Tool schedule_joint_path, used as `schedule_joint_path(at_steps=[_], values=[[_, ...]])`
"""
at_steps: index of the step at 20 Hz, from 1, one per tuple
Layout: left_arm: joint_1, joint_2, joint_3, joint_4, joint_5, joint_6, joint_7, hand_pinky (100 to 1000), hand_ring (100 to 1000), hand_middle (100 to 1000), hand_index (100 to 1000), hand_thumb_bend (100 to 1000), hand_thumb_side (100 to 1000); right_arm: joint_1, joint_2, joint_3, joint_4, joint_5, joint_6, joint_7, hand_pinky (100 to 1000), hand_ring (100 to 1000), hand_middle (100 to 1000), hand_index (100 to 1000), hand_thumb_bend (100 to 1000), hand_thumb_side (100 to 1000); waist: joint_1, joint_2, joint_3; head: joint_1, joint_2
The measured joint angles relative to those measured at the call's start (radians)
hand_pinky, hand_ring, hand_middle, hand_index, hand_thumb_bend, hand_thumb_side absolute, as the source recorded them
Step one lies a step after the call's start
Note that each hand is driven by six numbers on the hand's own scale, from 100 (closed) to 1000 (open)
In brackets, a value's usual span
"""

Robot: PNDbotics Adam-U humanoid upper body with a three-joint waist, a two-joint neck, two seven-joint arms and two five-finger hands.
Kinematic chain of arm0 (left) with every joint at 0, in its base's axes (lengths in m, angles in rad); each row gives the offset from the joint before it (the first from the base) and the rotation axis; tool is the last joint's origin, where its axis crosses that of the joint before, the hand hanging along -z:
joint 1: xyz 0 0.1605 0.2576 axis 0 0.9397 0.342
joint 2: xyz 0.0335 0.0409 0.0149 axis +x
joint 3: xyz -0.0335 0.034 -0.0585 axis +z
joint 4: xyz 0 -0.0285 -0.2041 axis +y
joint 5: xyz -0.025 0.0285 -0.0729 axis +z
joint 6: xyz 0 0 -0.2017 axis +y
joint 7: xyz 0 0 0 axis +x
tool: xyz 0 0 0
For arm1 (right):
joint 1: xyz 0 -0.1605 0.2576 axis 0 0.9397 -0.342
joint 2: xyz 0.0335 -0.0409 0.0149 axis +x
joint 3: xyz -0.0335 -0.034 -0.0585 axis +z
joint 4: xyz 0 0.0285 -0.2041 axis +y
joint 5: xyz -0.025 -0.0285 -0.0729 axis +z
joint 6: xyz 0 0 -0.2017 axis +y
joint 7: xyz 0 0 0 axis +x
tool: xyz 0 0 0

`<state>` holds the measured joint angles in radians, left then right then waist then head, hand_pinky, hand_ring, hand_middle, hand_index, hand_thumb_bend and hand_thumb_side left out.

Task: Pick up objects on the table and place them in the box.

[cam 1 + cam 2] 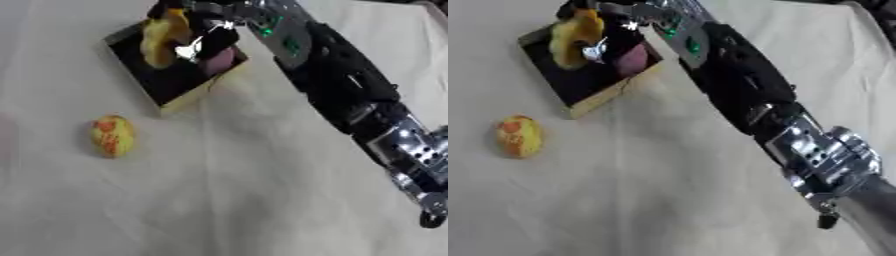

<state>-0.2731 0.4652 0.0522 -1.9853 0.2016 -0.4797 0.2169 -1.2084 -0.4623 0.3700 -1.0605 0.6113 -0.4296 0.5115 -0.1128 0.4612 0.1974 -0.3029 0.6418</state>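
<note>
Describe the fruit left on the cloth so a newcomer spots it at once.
Start at the black-lined box at the top of the cloth-covered table. Look below its near corner, toward the left: the yellow, orange-blotched round fruit lies alone on bare cloth, the only item outside the box.

No readable text, labels, brands or numbers anywhere. The shallow black box with tan cardboard rim [179, 97] shows no print. Yellow-orange round fruit [112, 135] carries only blurry colour patches.

A yellow fruit [112, 136] mottled orange-red lies at eight o'clock from the black-lined, tan-walled box [188, 100], which holds something yellow [162, 40] and, perhaps, something pink [220, 60].
</note>
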Motion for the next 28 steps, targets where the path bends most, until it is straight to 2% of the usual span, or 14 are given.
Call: schedule_joint_path(at_steps=[4,7,11,14,20,21,22,25,28], values=[[0.000,0.000,0.000,0.000,0.000,0.000,0.000,726,680,648,812,100,566,0.000,0.002,-0.003,0.015,0.005,-0.051,0.046,1000,1000,975,1000,306,213,0.000,0.000,0.000,-0.002,0.000],[0.000,0.000,0.000,0.000,0.001,0.000,0.000,726,679,648,812,100,566,0.000,0.006,-0.010,0.026,-0.002,-0.067,0.076,1000,1000,971,1000,297,212,0.000,0.000,-0.001,-0.002,0.000],[0.000,0.000,-0.001,0.000,0.001,0.000,0.000,726,679,649,812,100,566,-0.001,0.009,-0.018,0.029,-0.016,-0.059,0.087,1000,1000,960,1000,271,226,0.000,0.000,-0.003,-0.002,0.000],[0.001,0.000,-0.002,0.000,0.001,0.000,0.000,726,680,649,812,100,566,-0.001,0.009,-0.019,0.029,-0.026,-0.041,0.080,1000,1000,949,1000,238,226,0.000,-0.003,-0.006,-0.002,0.000],[0.010,0.000,-0.002,0.000,0.001,0.001,0.001,726,680,649,812,100,566,-0.006,-0.003,-0.025,-0.013,-0.091,0.013,0.056,1000,1000,934,1000,130,165,0.000,-0.020,-0.018,0.003,0.009],[0.011,0.000,-0.002,0.000,0.001,0.001,0.001,726,679,649,812,100,567,-0.006,-0.010,-0.028,-0.031,-0.108,0.024,0.053,1000,1000,930,1000,100,276,0.000,-0.023,-0.020,0.004,0.009],[0.015,0.000,-0.002,0.000,0.001,0.001,0.001,726,679,648,811,100,566,-0.006,-0.018,-0.032,-0.052,-0.129,0.036,0.049,1000,1000,928,1000,104,150,0.000,-0.025,-0.023,0.006,0.010],[0.024,0.000,-0.001,0.000,0.000,0.002,0.002,726,679,648,811,100,566,-0.005,-0.058,-0.048,-0.140,-0.212,0.083,0.037,1000,1000,918,1000,100,136,0.000,-0.028,-0.032,0.021,0.015],[0.031,0.002,0.002,0.000,-0.004,0.001,0.007,726,678,648,810,100,565,0.015,-0.128,-0.071,-0.257,-0.299,0.143,0.001,1000,1000,906,980,100,138,0.000,-0.029,-0.043,0.042,0.018]])
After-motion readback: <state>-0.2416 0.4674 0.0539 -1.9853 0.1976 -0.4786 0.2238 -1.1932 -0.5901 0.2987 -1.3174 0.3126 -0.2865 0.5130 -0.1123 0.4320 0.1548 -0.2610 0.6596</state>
